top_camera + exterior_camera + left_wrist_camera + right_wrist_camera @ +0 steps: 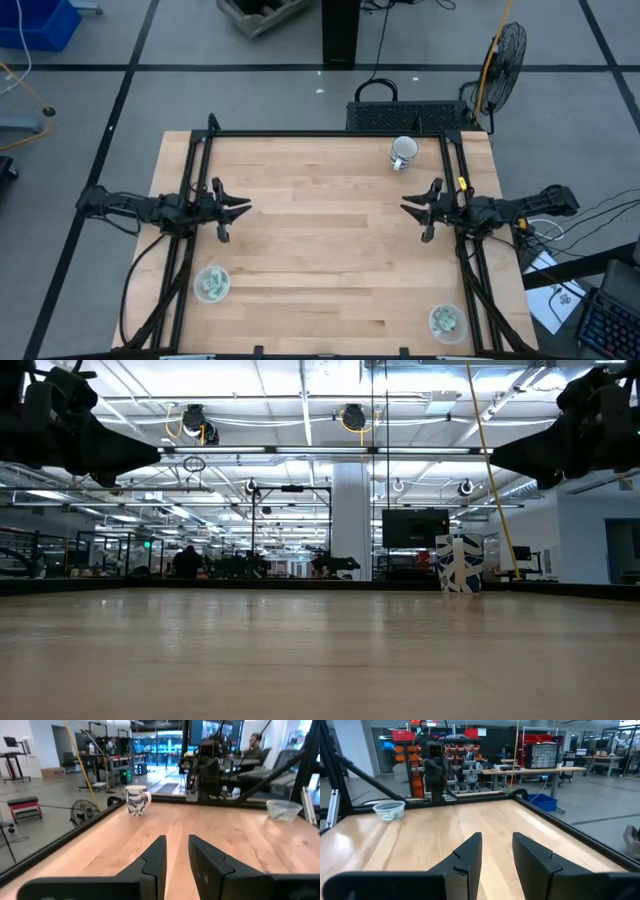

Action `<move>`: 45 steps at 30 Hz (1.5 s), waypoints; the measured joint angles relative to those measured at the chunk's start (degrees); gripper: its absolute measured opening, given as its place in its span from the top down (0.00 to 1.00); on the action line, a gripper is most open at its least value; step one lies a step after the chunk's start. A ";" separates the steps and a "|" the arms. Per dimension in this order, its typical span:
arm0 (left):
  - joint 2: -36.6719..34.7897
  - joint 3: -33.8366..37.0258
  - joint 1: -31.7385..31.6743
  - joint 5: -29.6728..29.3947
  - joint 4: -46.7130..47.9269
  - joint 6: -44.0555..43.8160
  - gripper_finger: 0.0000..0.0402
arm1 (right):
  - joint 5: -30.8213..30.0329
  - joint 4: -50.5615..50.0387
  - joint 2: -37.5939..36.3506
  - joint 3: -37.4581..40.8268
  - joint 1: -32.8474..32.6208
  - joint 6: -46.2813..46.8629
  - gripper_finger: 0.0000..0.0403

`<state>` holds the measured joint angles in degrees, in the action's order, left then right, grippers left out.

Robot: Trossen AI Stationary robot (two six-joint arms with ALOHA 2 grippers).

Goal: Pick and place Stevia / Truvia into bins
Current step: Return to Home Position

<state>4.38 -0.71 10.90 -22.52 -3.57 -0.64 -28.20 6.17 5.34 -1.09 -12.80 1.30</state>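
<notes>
Two clear plastic cups stand on the table near its near edge: one near the left corner (211,284), also in the right wrist view (389,811), one near the right corner (446,321), also in the left wrist view (284,810). Pale green and white sachets lie inside both. My left gripper (244,208) (176,851) hovers open above the table's left side, pointing toward the middle. My right gripper (407,208) (497,851) hovers open at the right side, facing it. No sachet shows loose on the table.
A white ceramic mug with a blue pattern (402,153) (137,800) (458,564) stands near the far right of the table. A black frame runs along the table's far edge and sides (330,133). A fan (505,52) stands on the floor beyond the table.
</notes>
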 joint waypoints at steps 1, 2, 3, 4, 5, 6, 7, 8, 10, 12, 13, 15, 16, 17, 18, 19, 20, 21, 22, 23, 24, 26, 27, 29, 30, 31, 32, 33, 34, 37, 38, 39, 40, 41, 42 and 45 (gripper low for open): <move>0.35 0.00 0.00 0.00 0.04 0.09 0.79 | -0.16 -0.03 -0.01 0.03 0.00 -0.01 0.74; 0.52 0.00 0.00 0.02 0.06 0.26 0.79 | -0.25 -0.09 -0.04 0.03 -0.01 -0.22 0.74; 0.51 0.00 0.00 0.00 0.04 0.27 0.79 | -0.25 -0.52 -0.04 0.03 0.00 -0.71 0.74; 0.51 0.00 0.00 0.00 0.05 0.25 0.79 | -0.24 -0.62 -0.01 0.06 0.00 -1.07 0.74; 0.52 0.00 0.00 0.00 0.07 0.25 0.79 | -0.20 -0.63 -0.01 0.08 0.00 -1.17 0.74; 0.50 0.00 0.00 0.00 0.03 0.28 0.79 | -0.20 -0.61 -0.04 0.10 0.00 -1.19 0.74; 0.48 0.00 0.00 0.00 -0.07 0.28 0.79 | -0.20 -0.61 -0.04 0.10 0.00 -1.22 0.74; 0.50 0.00 0.00 0.00 -0.17 0.20 0.79 | -0.20 -0.61 -0.02 0.10 0.00 -1.26 0.74; 0.50 0.02 0.00 0.00 -0.33 0.12 0.79 | -0.20 -0.52 -0.04 0.13 0.00 -1.29 0.74; 0.50 0.02 0.00 0.00 -0.35 0.27 0.79 | -0.20 -0.52 -0.02 0.14 0.00 -1.31 0.74; 0.50 0.02 0.00 0.00 -0.37 0.25 0.79 | -0.20 -0.52 -0.04 0.14 0.00 -1.33 0.74; 0.50 0.02 0.00 0.00 -0.37 0.22 0.79 | -0.20 -0.52 -0.04 0.14 0.00 -1.33 0.74; 0.50 0.02 0.00 0.00 -0.38 0.22 0.79 | -0.20 -0.52 -0.04 0.16 0.00 -1.33 0.74; 0.50 0.04 0.00 0.00 -0.39 0.21 0.79 | -0.20 -0.50 -0.04 0.18 0.00 -1.33 0.74; 0.50 0.04 0.00 0.00 -0.39 0.20 0.79 | -0.20 -0.52 -0.04 0.18 -0.01 -1.33 0.74; 0.50 0.04 0.00 0.00 -0.42 0.19 0.79 | -0.20 -0.51 -0.04 0.18 0.00 -1.33 0.74; 0.50 0.04 0.00 0.00 -0.42 0.17 0.79 | -0.20 -0.50 -0.04 0.21 0.00 -1.33 0.74; 0.50 0.04 0.00 0.00 -0.42 0.15 0.79 | -0.20 -0.50 -0.04 0.21 0.00 -1.33 0.74; 0.50 0.04 0.00 0.00 -0.44 0.15 0.79 | -0.20 -0.50 -0.04 0.21 0.00 -1.33 0.74; 0.50 0.04 0.00 0.00 -0.45 0.15 0.79 | -0.20 -0.50 -0.04 0.21 0.00 -1.33 0.74; 0.50 0.07 0.00 -0.01 -0.47 0.15 0.79 | -0.20 -0.50 -0.04 0.21 0.00 -1.33 0.74; 0.50 0.07 0.00 -0.02 -0.50 0.15 0.79 | -0.20 -0.50 -0.04 0.21 0.00 -1.33 0.74; 0.50 0.07 0.00 -0.02 -0.52 0.15 0.79 | -0.20 -0.50 -0.04 0.21 0.00 -1.33 0.74; 0.50 0.07 0.00 -0.02 -0.52 0.15 0.79 | -0.20 -0.50 -0.04 0.22 0.00 -1.33 0.74; 0.50 0.07 0.00 -0.02 -0.52 0.15 0.79 | -0.20 -0.50 -0.04 0.23 0.00 -1.33 0.74; 0.50 0.07 0.00 -0.02 -0.52 0.15 0.79 | -0.20 -0.50 -0.04 0.23 0.00 -1.33 0.74; 0.50 0.07 0.00 -0.02 -0.52 0.15 0.79 | -0.20 -0.50 -0.04 0.23 0.00 -1.33 0.74; 0.50 0.07 0.00 -0.02 -0.52 0.15 0.79 | -0.20 -0.48 -0.04 0.23 0.00 -1.33 0.74; 0.50 0.07 0.00 -0.02 -0.52 0.15 0.79 | -0.20 -0.48 -0.04 0.23 -0.02 -1.33 0.74; 0.50 0.09 0.00 -0.02 -0.52 0.15 0.79 | -0.20 -0.49 -0.04 0.23 0.00 -1.33 0.74; 0.50 0.07 0.00 -0.02 -0.52 0.15 0.79 | -0.20 -0.48 -0.04 0.23 0.00 -1.33 0.74; 0.50 0.07 0.00 -0.02 -0.52 0.15 0.79 | -0.20 -0.48 -0.04 0.23 0.00 -1.33 0.74; 0.50 0.07 0.00 -0.02 -0.52 0.15 0.79 | -0.20 -0.48 -0.04 0.23 0.00 -1.33 0.74; 0.50 0.08 0.00 -0.02 -0.52 0.15 0.79 | -0.20 -0.48 -0.04 0.23 0.00 -1.33 0.74; 0.50 0.07 0.00 -0.02 -0.52 0.15 0.79 | -0.20 -0.48 -0.04 0.23 0.00 -1.33 0.74; 0.50 0.08 0.00 -0.02 -0.52 0.15 0.79 | -0.20 -0.48 -0.04 0.23 0.00 -1.33 0.74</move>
<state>4.89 -0.63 10.90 -22.55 -4.10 -0.49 -28.40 5.69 5.30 -0.86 -12.80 -0.03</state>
